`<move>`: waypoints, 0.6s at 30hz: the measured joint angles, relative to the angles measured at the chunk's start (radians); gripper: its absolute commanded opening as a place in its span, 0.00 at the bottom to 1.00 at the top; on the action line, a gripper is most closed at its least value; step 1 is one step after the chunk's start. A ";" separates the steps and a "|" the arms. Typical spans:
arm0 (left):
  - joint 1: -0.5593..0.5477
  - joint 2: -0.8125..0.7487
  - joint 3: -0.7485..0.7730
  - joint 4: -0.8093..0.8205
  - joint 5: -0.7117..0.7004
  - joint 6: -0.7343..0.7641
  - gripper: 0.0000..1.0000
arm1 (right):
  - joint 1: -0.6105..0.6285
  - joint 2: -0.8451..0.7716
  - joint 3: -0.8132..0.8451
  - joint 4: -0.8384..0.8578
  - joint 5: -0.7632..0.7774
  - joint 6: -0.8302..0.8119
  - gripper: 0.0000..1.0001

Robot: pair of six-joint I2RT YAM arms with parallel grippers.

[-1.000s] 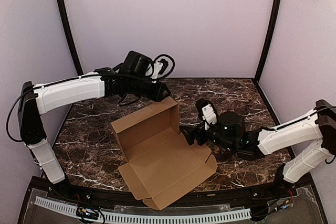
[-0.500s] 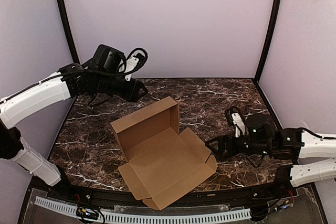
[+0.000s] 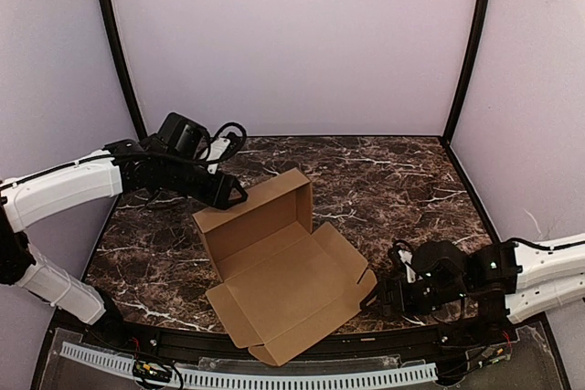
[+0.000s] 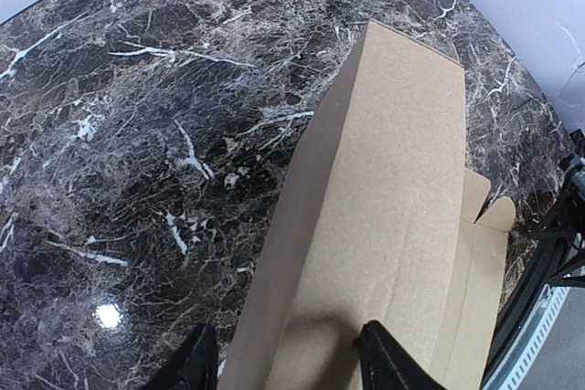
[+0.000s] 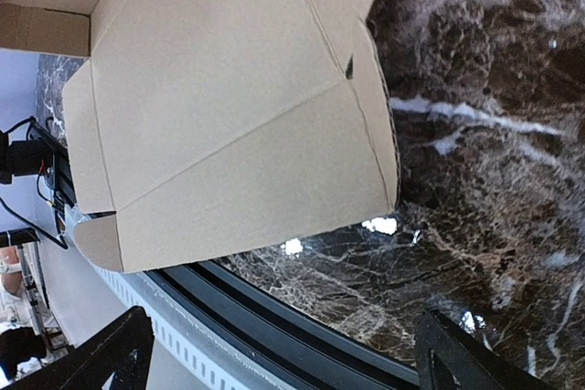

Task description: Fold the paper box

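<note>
Flanking one paper box (image 3: 283,267), left gripper (image 3: 237,195), right gripper (image 3: 386,300), both spread

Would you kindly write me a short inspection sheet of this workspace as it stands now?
Surface: dark marble table, glossy with white veins.
Job's things: paper box, brown cardboard, open and unfolded; far walls standing, lid panel flat toward the near edge.
Clutter: nothing seen.
End effectors: left end effector open at the box's far left corner, with a wall edge between its fingers; right end effector open, low beside the box's right corner, apart from it.
Cables: black cable looped on the left wrist.
Surroundings: pale walls, black posts, white slotted rail along the front.
</note>
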 measured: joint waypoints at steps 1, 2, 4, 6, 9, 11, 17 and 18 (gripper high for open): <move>0.001 -0.002 -0.006 0.006 0.014 -0.004 0.52 | 0.009 0.010 -0.009 0.014 -0.001 0.026 0.99; 0.003 -0.002 -0.010 0.011 0.023 -0.008 0.52 | 0.016 0.021 -0.018 0.030 -0.002 0.048 0.99; 0.007 -0.002 -0.016 0.023 0.043 -0.017 0.52 | 0.028 0.045 -0.044 0.071 -0.002 0.098 0.99; 0.011 -0.002 -0.018 0.028 0.053 -0.021 0.52 | 0.035 0.066 -0.067 0.109 -0.002 0.136 0.99; 0.016 -0.002 -0.023 0.033 0.058 -0.026 0.52 | 0.039 0.092 -0.087 0.200 0.001 0.184 0.99; 0.019 -0.002 -0.023 0.037 0.058 -0.026 0.52 | 0.040 0.114 -0.097 0.259 0.003 0.209 0.99; 0.024 -0.002 -0.026 0.046 0.058 -0.034 0.52 | 0.041 0.174 -0.111 0.391 0.024 0.269 0.97; 0.026 -0.002 -0.027 0.047 0.058 -0.037 0.52 | 0.041 0.182 -0.114 0.408 0.029 0.276 0.97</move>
